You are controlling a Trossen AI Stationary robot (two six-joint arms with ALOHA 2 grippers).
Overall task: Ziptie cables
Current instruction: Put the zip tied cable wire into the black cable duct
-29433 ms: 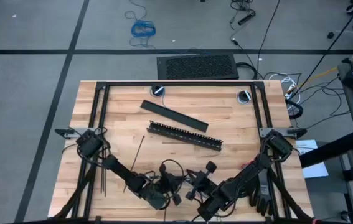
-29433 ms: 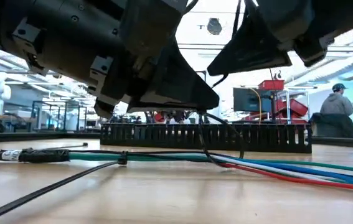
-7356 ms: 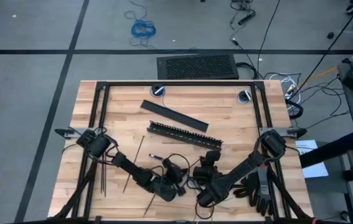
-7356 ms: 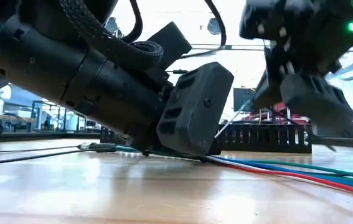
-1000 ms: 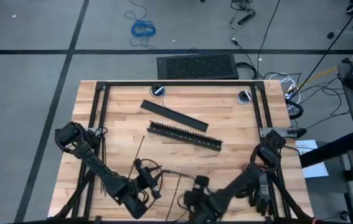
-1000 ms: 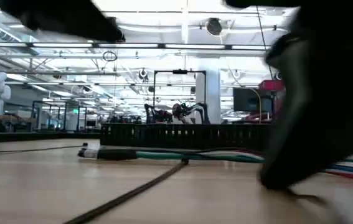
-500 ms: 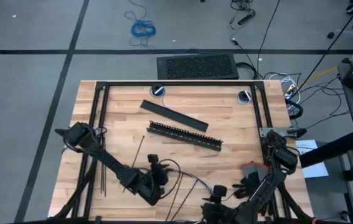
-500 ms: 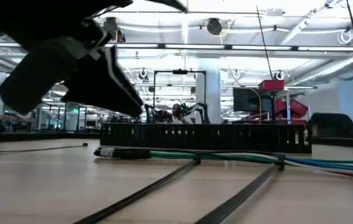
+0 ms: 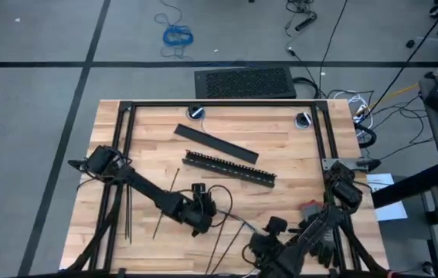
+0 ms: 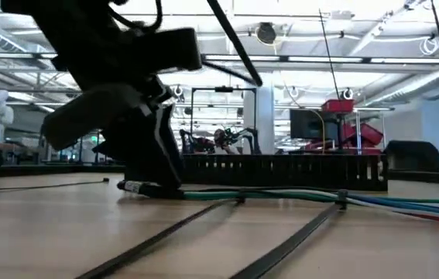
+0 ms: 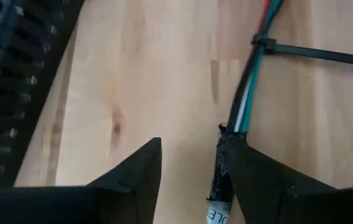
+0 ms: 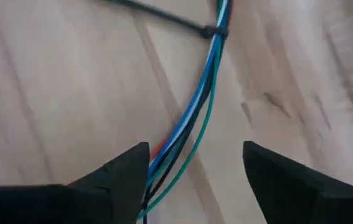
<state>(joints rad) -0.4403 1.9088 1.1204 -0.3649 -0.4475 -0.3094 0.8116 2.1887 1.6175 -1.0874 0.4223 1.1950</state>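
The cables (image 11: 246, 93) lay on the wooden bench (image 9: 296, 154) at about 6 o'clock from the slotted bar (image 9: 229, 168), with two zipties (image 10: 296, 236) cinched around them. The left pincer (image 11: 192, 171) stood open over their black-wrapped end, holding nothing. The right pincer (image 12: 195, 174), at 4 o'clock from it, hung open above the wires, empty.

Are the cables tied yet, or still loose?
Tied: two zipties cinch the cables in the low view, tails trailing across the table.
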